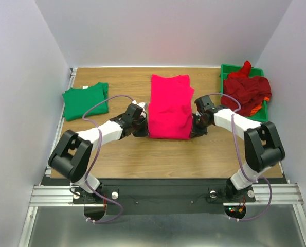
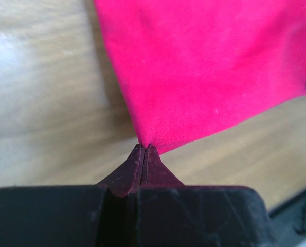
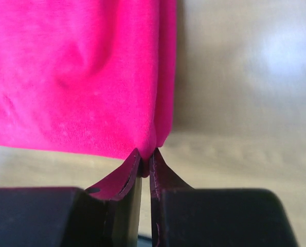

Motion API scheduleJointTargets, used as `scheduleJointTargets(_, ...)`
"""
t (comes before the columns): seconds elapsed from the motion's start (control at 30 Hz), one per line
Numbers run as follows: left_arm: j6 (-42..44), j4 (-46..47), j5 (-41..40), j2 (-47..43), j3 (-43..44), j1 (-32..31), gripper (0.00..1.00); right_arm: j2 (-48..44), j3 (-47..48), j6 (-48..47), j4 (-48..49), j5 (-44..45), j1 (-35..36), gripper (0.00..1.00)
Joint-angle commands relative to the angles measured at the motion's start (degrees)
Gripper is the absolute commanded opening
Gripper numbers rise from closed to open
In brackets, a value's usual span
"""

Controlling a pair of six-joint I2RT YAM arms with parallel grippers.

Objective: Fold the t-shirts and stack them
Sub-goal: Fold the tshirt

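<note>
A bright pink-red t-shirt (image 1: 170,105) lies folded lengthwise in a narrow strip in the middle of the table. My left gripper (image 1: 142,123) is shut on its near left corner (image 2: 153,139). My right gripper (image 1: 196,123) is shut on its near right corner (image 3: 150,146). Both corners are lifted a little off the wood. A green t-shirt (image 1: 86,100) lies folded at the far left. Dark red and orange t-shirts (image 1: 248,90) lie heaped in the green tray.
The green plastic tray (image 1: 226,69) stands at the far right corner. White walls close in the table on three sides. Bare wood (image 1: 163,159) lies between the pink shirt and the near edge.
</note>
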Motion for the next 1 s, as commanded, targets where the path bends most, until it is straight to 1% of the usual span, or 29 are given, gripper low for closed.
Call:
scheduleJointTargets(0.0,-1.8,-1.8,3.5,-8.4,-2.5,-1.3,0.00,-8.2,-1.6,-0.9,-6.9,-0.9,1.0,0.00)
scheduleJointTargets(0.1,-3.8,-3.1,6.2,-12.1,-4.7,-3.2,0.00,-14.0,-3.5,-0.5,-10.5,-1.8,1.3,0.00)
scheduleJointTargets(0.23,-7.7,-4.8,6.2,-17.7,-7.3,-7.8,0.00,-20.0,-4.4,0.4,-15.4,-3.3,2.4,0.01)
scheduleJointTargets(0.27,-9.8,-5.2,5.9,-20.5,-8.4,-9.1,0.00,-22.4,-4.3,0.9,-17.4,-3.3,2.7,0.00)
scheduleJointTargets(0.33,-12.4,-6.0,5.6,-23.7,-9.5,-10.1,0.00,-24.5,-4.2,1.3,-19.4,-3.8,3.3,0.01)
scheduleJointTargets(0.37,-13.6,-6.6,5.5,-27.1,-10.0,-10.3,0.00,-25.4,-4.0,1.8,-20.4,-4.1,3.8,0.00)
scheduleJointTargets(0.4,-16.1,-7.1,5.2,-28.8,-10.7,-11.0,0.00,-27.2,-3.6,2.0,-22.4,-4.3,4.0,0.00)
scheduleJointTargets(0.5,-19.5,-8.8,4.7,-35.1,-11.5,-12.2,0.00,-29.5,-2.8,2.7,-26.4,-4.5,4.8,0.00)
scheduleJointTargets(0.6,-23.0,-11.0,4.5,-39.7,-11.6,-13.9,0.00,-31.8,-1.0,3.2,-30.8,-4.3,5.4,0.00)
scheduleJointTargets(0.77,-27.0,-16.0,3.4,-43.5,-8.7,-17.3,0.00,-34.4,4.9,5.3,-36.3,-5.0,5.6,0.00)
scheduleJointTargets(0.87,-28.2,-17.6,2.4,-43.7,-5.6,-18.9,0.00,-34.3,8.3,6.3,-37.2,-5.8,5.6,0.00)
scheduleJointTargets(0.9,-28.7,-17.8,1.9,-43.4,-4.3,-19.7,0.00,-33.9,10.8,7.0,-37.3,-5.8,5.6,0.00)
scheduleJointTargets(0.97,-28.8,-18.3,1.2,-42.9,-3.3,-19.9,0.00,-32.9,13.1,7.3,-36.8,-5.2,5.6,0.00)
